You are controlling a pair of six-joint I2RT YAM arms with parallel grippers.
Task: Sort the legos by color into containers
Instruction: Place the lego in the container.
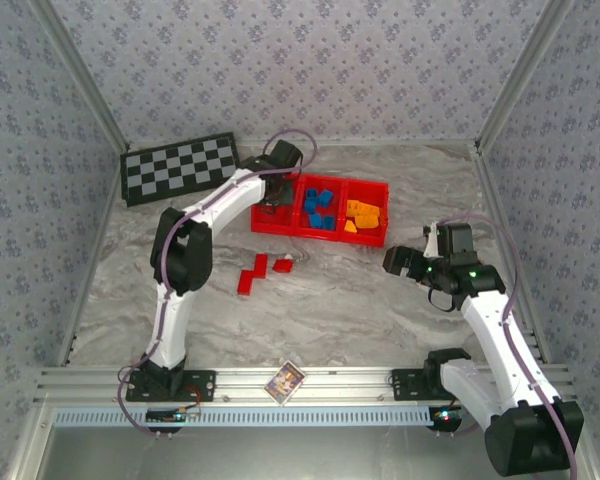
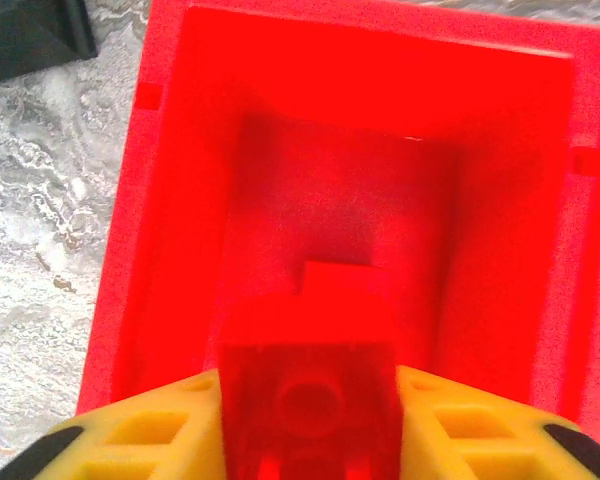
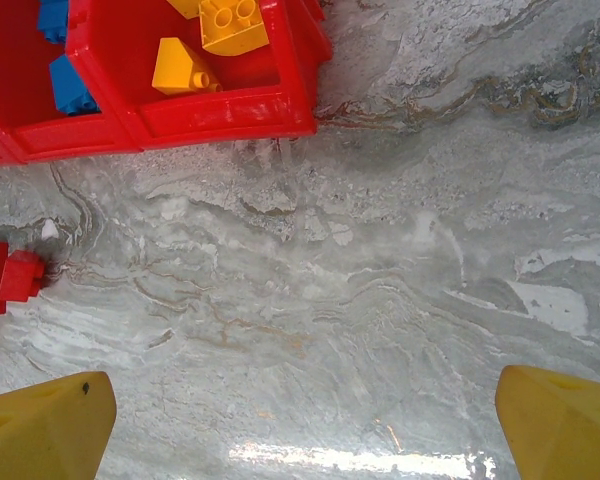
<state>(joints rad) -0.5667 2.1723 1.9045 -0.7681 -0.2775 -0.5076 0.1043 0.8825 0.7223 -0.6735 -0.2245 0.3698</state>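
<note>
A: Now, left gripper [image 2: 308, 388]: pads look snug on both sides of a red brick [image 2: 308, 410]. Left compartment [image 2: 340, 190] lies directly beyond the fingertips.
B: Part the fingers cleanly, no twist, then lift straight. Right gripper [image 3: 305, 420] gapes wide, nothing between; loose red legos [image 3: 15, 275] sit ahead-left of its fingers.

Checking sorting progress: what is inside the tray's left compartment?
In the left compartment a red brick lies on the floor; another red brick in the left gripper, above it, hides the near part.
</note>
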